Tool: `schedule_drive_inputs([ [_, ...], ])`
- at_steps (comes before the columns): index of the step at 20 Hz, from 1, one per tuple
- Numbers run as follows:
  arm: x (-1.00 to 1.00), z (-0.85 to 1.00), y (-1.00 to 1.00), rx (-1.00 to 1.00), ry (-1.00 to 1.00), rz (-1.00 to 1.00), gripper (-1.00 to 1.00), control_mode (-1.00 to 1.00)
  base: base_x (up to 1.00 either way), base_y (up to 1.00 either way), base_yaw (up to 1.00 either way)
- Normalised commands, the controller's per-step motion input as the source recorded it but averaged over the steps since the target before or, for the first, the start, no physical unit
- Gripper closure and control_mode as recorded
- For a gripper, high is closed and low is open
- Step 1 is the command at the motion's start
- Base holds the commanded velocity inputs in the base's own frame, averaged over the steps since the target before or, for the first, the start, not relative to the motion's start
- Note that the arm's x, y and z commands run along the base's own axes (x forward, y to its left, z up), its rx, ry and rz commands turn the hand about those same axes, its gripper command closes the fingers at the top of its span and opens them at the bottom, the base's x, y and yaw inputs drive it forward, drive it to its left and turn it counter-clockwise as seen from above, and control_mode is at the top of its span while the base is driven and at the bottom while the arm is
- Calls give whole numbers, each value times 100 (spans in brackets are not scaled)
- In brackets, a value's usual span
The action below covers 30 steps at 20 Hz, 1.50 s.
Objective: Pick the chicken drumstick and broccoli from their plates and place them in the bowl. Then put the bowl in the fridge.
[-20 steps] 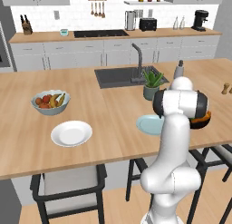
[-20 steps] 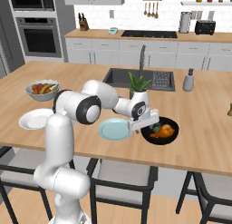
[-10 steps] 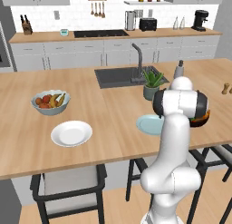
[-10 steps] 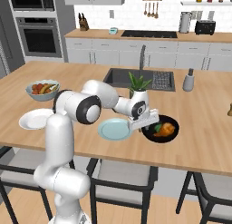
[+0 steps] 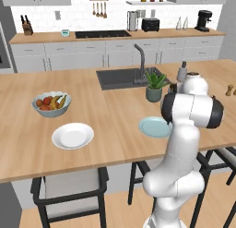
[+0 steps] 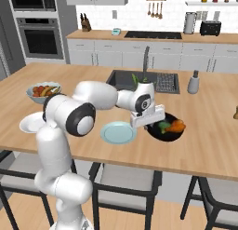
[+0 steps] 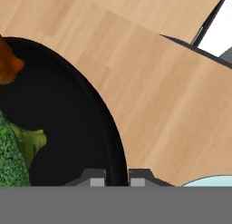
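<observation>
On the wooden counter [image 6: 204, 145], in front of the sink [image 6: 139, 80], sits the black bowl [image 6: 163, 133]. The chicken drumstick [image 6: 175, 126] and the broccoli [image 6: 163, 127] are both lying inside it, side by side. So I think the food part of the job is done, and the bowl is what I need to carry now.

My gripper [image 7: 118, 178] is down at the left edge of the bowl. In the hand view its two small fingers are pinched close together with the bowl's thin black rim between them, one finger inside the bowl and one outside. I take that as a hold on the rim, which is the only thin part a small pincer can grab on a wide bowl.

The pale blue-green plate [image 6: 118, 132] lies just beside the bowl, and the white plate [image 5: 73, 135] is well apart on the other side, near the fruit bowl [image 5: 51, 104]. Both plates have nothing on them.

Holding one edge only, the bowl could tip, so I would lift it slowly and keep it level before going to the fridge.
</observation>
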Motion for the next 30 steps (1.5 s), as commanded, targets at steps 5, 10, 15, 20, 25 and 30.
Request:
schedule_drive_inputs([
  [5,-73,97,0,0,0,0,100,-100,0,0,0],
  [10,-73,98,0,0,0,0,100,-100,0,0,0],
  [15,-55,93,16,0,0,6,100,-100,0,0,0],
  [20,-42,81,38,0,0,19,100,-100,0,0,0],
  [25,-67,84,36,-1,0,23,100,-100,0,0,0],
  [30,-78,83,26,-1,0,26,100,-100,0,0,0],
])
